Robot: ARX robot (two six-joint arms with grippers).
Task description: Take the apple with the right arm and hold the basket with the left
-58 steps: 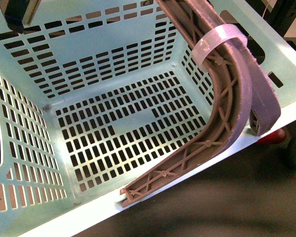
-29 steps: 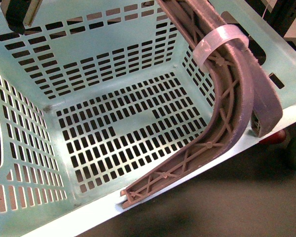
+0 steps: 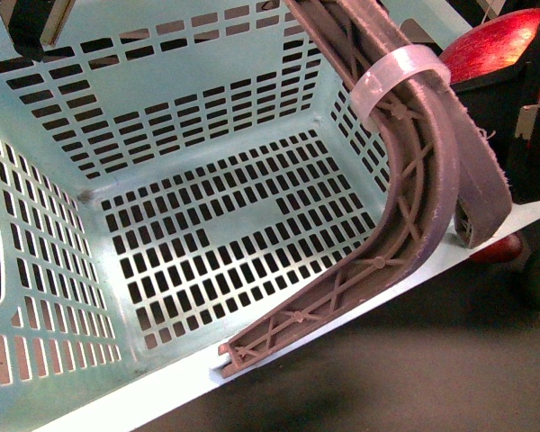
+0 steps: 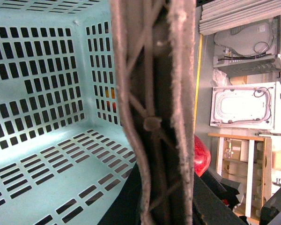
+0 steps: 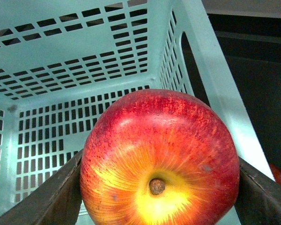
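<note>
right gripper (image 5: 160,202) clamped on the apple (image 5: 160,140), one finger each side. apple sits at the basket (image 3: 207,117) right rim, just beside the handle (image 3: 423,189); open floor lies to its left. left gripper hold can't be told, handle fills its view.

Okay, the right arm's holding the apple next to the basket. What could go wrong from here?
1. The apple in the right gripper sits close beside the swing handle, which leans across the basket opening. Moving inward could clip the handle.
2. The basket floor is bare slotted plastic, so if the apple is released early it may bounce or roll.
</note>
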